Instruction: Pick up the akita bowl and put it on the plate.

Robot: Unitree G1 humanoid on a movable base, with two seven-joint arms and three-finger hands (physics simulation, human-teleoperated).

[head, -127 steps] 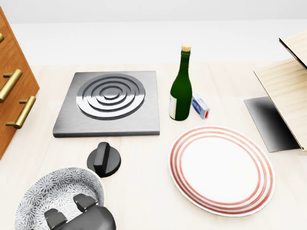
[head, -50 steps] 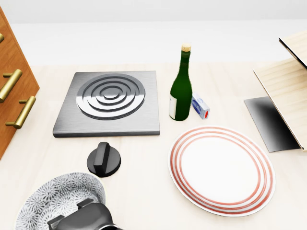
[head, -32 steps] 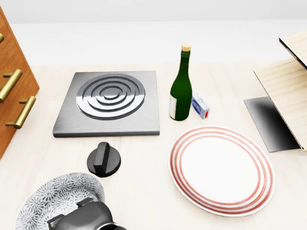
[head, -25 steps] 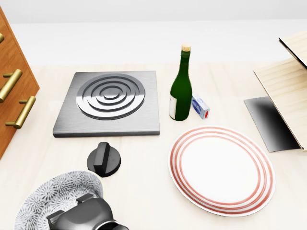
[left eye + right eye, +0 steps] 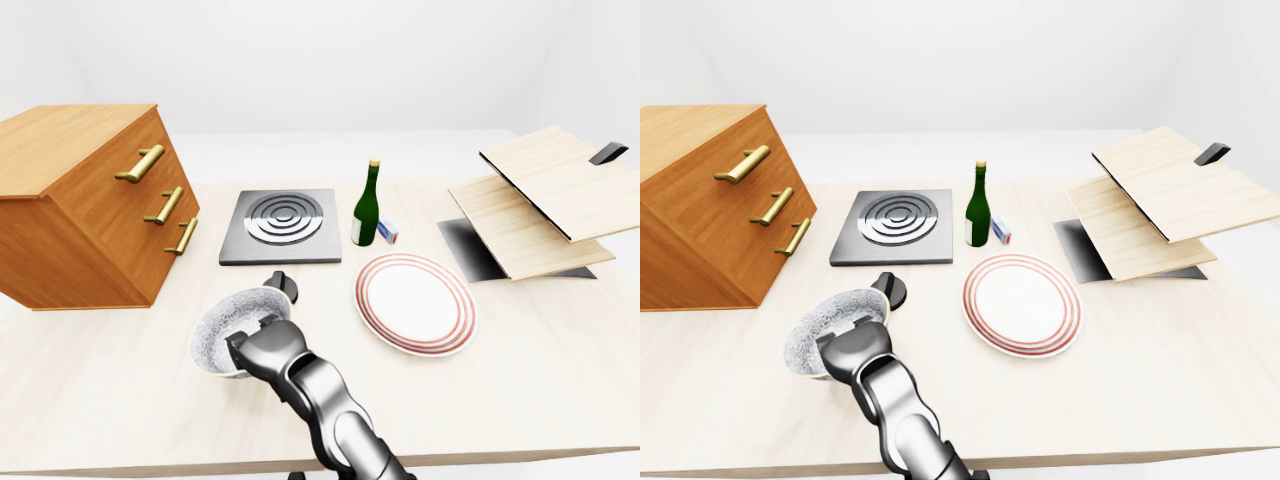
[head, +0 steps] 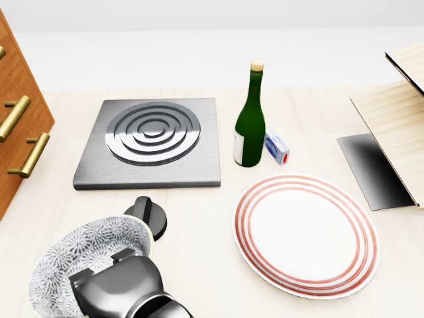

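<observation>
The left hand (image 6: pixel 119 285) has its fingers (image 6: pixel 126 254) closed over the near rim of the akita bowl (image 6: pixel 86 245), gripping it. The bowl sits tilted, left of the plate (image 6: pixel 306 235) and apart from it.

My head view looks steeply down from close above the counter (image 6: pixel 199 218), centred near the plate (image 6: pixel 306 235). My two eye views stand farther off and wider, both sharing that plate, burner (image 5: pixel 281 226) and drawer chest (image 5: pixel 80 210).

Grey-patterned akita bowl (image 6: pixel 86 246) tilted, seemingly raised, head-view left of plate (image 6: pixel 306 233): white, red-ringed, flat.
</observation>
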